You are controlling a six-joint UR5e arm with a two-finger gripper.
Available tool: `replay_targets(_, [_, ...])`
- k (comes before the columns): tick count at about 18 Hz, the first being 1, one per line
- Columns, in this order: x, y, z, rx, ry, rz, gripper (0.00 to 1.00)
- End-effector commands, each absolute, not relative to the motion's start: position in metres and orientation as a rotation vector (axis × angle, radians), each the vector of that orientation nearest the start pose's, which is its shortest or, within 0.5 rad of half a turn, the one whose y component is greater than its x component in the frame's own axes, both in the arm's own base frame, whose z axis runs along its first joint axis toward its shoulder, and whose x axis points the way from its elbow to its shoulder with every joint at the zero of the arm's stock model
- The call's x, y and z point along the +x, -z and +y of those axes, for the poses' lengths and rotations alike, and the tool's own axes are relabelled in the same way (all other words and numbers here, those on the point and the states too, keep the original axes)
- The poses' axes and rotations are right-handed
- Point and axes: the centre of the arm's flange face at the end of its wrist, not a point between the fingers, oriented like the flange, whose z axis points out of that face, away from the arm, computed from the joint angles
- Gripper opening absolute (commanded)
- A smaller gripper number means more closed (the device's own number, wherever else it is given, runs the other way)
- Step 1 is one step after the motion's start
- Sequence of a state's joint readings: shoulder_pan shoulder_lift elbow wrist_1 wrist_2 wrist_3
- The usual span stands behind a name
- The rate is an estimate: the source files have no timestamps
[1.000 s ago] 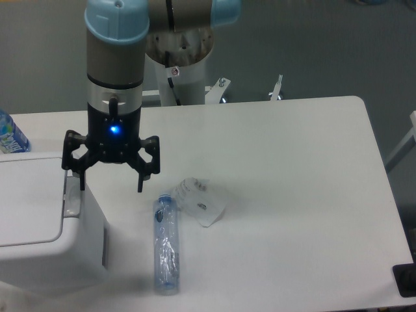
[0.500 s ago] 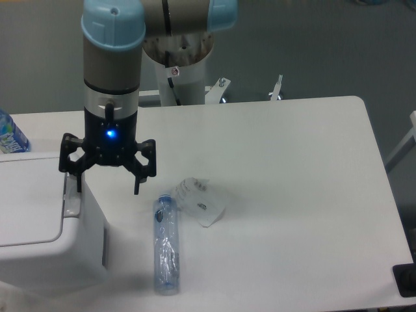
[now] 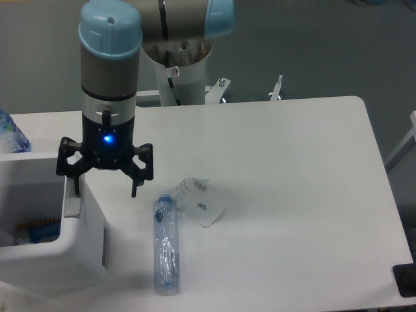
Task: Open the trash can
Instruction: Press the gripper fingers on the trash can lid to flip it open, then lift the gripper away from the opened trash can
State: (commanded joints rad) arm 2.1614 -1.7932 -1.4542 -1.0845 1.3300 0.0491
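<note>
The white trash can (image 3: 84,250) stands at the table's front left. Its lid no longer covers the top, and I see into the bin, where some rubbish (image 3: 38,232) lies at the bottom. The grey latch strip (image 3: 71,198) runs along the right rim. My gripper (image 3: 104,191) hangs open, pointing down, over the bin's right edge. One finger (image 3: 75,185) sits at the latch strip; the other finger (image 3: 134,185) hangs outside the bin over the table. It holds nothing.
A clear plastic bottle (image 3: 166,244) lies on the table right of the bin. A crumpled clear wrapper (image 3: 200,201) lies beside it. A blue-labelled bottle (image 3: 10,134) stands at the far left edge behind the bin. The arm's base (image 3: 179,65) is at the table's back.
The flat white lid that covered the bin is gone from the top, and the inside now shows. My gripper has moved slightly left and down onto the latch strip.
</note>
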Motion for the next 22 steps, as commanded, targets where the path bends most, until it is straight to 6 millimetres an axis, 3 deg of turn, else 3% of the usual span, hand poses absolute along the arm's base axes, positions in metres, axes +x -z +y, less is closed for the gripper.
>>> replay_targets(3, [-0.211,-0.483,0.597,-2.622,0.146,-0.660,1.00])
replay_targets(8, [-0.216,-0.508,0.594,-2.581,0.114,-0.647,1.00])
replay_targets(9, [-0.223,-0.513,0.593,-2.569,0.104,-0.653,1.00])
replay_targets(11, [-0.253,-0.529,0.581,-2.536,0.026,-0.709,1.00])
replay_targets(15, [-0.295,-0.546,0.560,-2.540,-0.238,-0.801,1.00])
replay_targets(17, [-0.316,-0.541,0.544,-2.609,-0.331,-0.752,1.00])
replay_targets(19, [-0.330,-0.530,0.529,-2.734,-0.326,-0.680,1.00])
replay_targets(22, [-0.347,-0.528,0.498,-2.904,-0.338,-0.511,1.00])
